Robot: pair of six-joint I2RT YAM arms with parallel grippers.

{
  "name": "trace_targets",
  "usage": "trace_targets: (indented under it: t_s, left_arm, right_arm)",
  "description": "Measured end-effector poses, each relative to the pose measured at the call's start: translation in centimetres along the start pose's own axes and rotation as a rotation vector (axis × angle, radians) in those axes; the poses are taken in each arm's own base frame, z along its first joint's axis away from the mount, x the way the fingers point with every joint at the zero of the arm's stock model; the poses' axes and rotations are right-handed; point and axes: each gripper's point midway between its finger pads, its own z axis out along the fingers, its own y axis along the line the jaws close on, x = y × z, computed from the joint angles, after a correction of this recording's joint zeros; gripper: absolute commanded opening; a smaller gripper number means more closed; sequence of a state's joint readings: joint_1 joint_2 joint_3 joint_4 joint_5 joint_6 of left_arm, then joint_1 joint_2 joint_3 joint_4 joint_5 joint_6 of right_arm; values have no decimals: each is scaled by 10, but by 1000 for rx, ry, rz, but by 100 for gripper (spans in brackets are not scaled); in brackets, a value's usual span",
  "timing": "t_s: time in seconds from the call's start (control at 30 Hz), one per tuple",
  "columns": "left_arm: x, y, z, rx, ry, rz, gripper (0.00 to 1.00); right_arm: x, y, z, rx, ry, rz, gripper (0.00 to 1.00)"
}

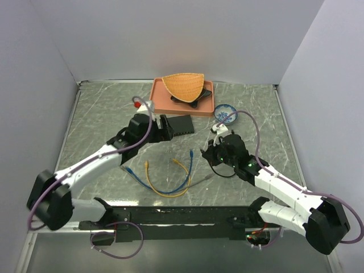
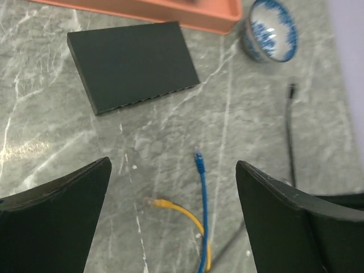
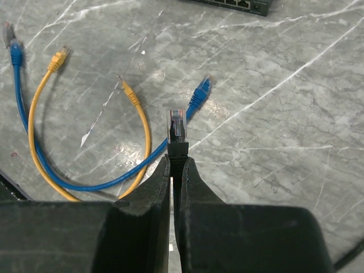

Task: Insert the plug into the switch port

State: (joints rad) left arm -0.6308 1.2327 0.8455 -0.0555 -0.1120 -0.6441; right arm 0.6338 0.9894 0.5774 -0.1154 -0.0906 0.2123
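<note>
Marble surface [image 1: 102, 114]: right claw [image 3: 175, 164] pinches the black lead [image 3: 177, 149] just behind the plug [image 3: 176, 125], over loose patch cables [image 1: 168, 179]. Farther out lies the switch [image 1: 183, 124], sockets facing the arms, left claw [image 2: 173, 168] spread near it. Square plug to a socket, push straight; brace switch.

The switch [image 1: 183, 124] lies just before the tray [image 1: 158, 100]; the bowl [image 1: 225, 113] sits right of both; cables [image 3: 196, 100] lie nearer.

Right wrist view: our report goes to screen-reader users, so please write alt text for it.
The right end effector is shut on a clear plug, aimed toward the switch at the top edge. A blue cable and a yellow cable lie looped on the marble table.
</note>
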Motion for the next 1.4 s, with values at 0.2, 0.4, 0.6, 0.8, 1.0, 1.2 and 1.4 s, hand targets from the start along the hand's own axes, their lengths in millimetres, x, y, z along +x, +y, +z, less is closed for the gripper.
trace_targets:
  t_s: [0.2, 0.4, 0.6, 0.8, 1.0, 1.2, 1.4]
  left_arm:
    - [-6, -1, 45, -86, 67, 70, 96]
    - [-25, -11, 106, -141, 88, 142, 97]
    - [-13, -5, 167, -191, 141, 216, 97]
    - [17, 10, 212, -245, 194, 302, 96]
    - [32, 10, 235, -261, 198, 369, 96]
    - [29, 7, 250, -271, 168, 387, 96]
    - [27, 9, 257, -295, 159, 396, 97]
  right_arm:
    - [-2, 1, 1, 0, -10, 32, 0]
    - [-3, 0, -2, 5, -26, 53, 0]
    - [-12, -2, -10, 17, -65, 60, 0]
    - [-10, -5, -14, 26, -57, 63, 0]
    - [-11, -7, -17, 32, -61, 67, 0]
    - [-11, -7, -17, 31, -61, 67, 0]
    - [-10, -6, -17, 28, -59, 67, 0]
